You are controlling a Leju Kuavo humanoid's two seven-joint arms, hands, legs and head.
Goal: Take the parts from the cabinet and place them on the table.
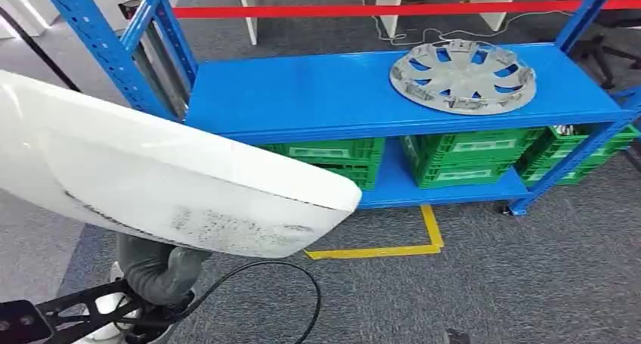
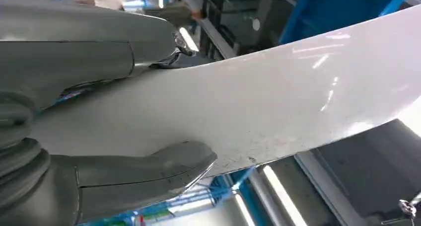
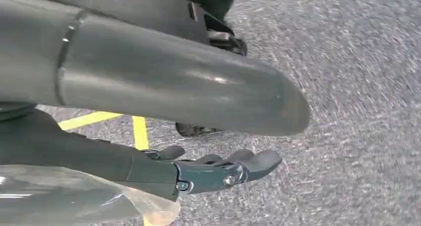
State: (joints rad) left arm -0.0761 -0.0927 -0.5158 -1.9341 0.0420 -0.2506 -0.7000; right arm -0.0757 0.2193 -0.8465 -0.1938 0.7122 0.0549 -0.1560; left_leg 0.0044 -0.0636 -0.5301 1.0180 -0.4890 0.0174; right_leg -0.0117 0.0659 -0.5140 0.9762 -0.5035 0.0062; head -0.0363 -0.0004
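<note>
White curved panel (image 2: 278,102) is being gripped by the left hand (image 2: 99,112); the right hand (image 3: 218,169) is hanging spread, empty. One hubcap (image 1: 462,75) is lying on the blue shelf (image 1: 302,94); three stacks of green crates (image 1: 469,156) are sitting below.

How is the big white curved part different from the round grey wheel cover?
The white curved panel is long, smooth and plain; the grey wheel cover is round with spoke-shaped holes. The left robot hand grips the panel off the shelves, while the wheel cover lies flat on the blue shelf.

white curved panel (image 1: 151,185) held aloft, grey hubcap (image 1: 462,75) on shelf
</note>
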